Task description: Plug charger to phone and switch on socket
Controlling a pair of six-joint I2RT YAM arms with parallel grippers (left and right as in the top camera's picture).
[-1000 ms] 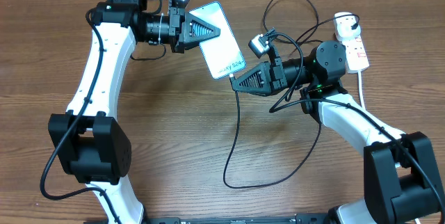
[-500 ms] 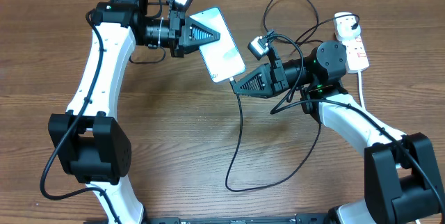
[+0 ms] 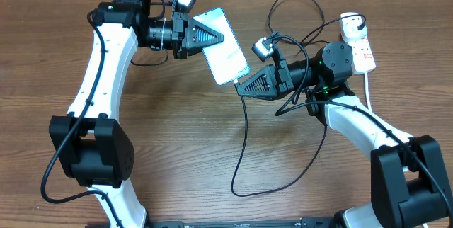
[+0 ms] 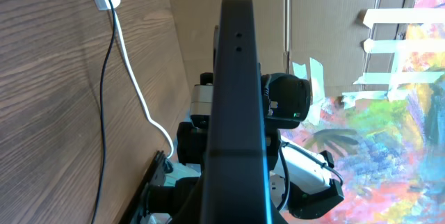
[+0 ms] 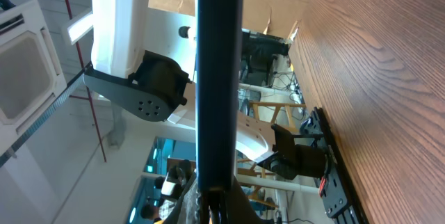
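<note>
The overhead view looks straight down on the table (image 3: 177,150). Both wrist views sit very close to the phone (image 4: 236,113), seeing it edge-on.

Wood-grain table (image 3: 184,136), cables and socket on it.
Black charger (image 3: 241,143) cable loops loosely across the middle-right; white socket (image 3: 359,44) lies at the far right edge, its white lead (image 3: 369,86) trailing toward the near side.

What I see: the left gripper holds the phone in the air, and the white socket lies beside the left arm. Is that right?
No. The left gripper holds the phone in the air, but the socket lies beside the right arm, as the overhead view shows.
</note>
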